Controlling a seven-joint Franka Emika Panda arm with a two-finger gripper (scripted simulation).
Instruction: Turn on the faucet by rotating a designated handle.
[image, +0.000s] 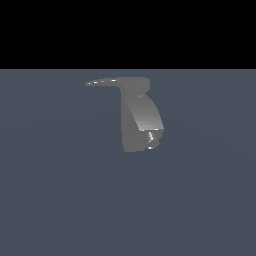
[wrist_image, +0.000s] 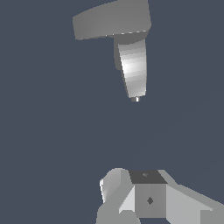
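**Faucet stands alone, gripper state unclear**

Writing or brand marks cannot be read on anything. The faucet (image: 135, 120) is matte grey and blocky, standing toward the far edge of the blue-grey bench (image: 55, 200), its curved spout ending in a shiny nozzle (image: 150, 137). The handle (image: 102, 81), thin and tapered, projects toward the exterior view's left. The gripper (wrist_image: 144, 197) is cut off in the wrist view, well apart from the faucet; whether it is spread cannot be told.
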